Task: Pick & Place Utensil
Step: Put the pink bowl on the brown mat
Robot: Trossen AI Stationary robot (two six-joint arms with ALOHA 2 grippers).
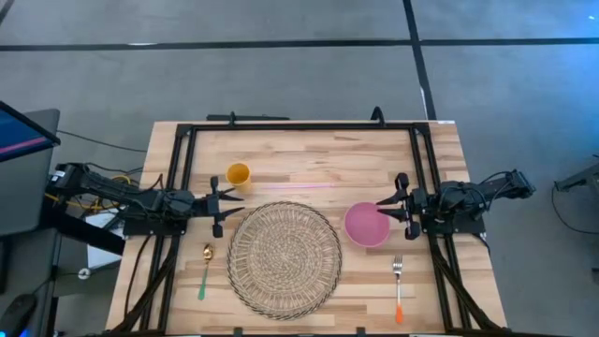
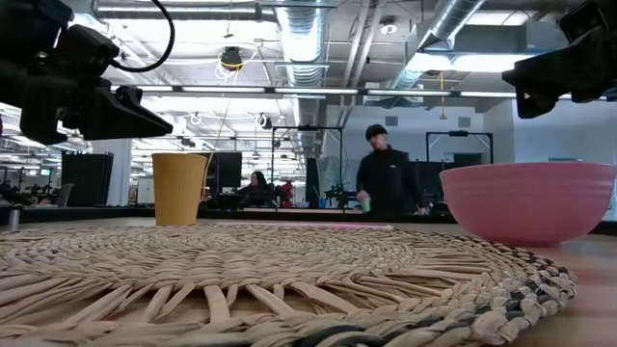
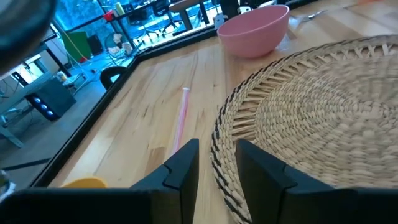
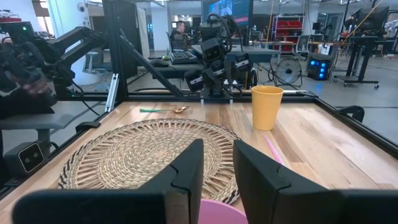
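Observation:
A spoon (image 1: 204,271) with a gold bowl and green handle lies flat on the table, left of the woven round placemat (image 1: 284,259). A fork (image 1: 398,288) with an orange handle lies flat right of the mat, below the pink bowl (image 1: 367,225). My left gripper (image 1: 236,198) hovers at the mat's far left rim, empty, its fingers a narrow gap apart (image 3: 217,155). My right gripper (image 1: 384,208) hovers over the pink bowl's far right rim, also empty and narrowly open (image 4: 217,158). The spoon also shows in the right wrist view (image 4: 165,110).
A yellow cup (image 1: 239,174) stands upright at the far left of the mat. A thin pink stick (image 1: 304,184) lies on the wood beyond the mat. A black frame (image 1: 299,125) runs round the table's edges. People stand in the room behind (image 2: 384,173).

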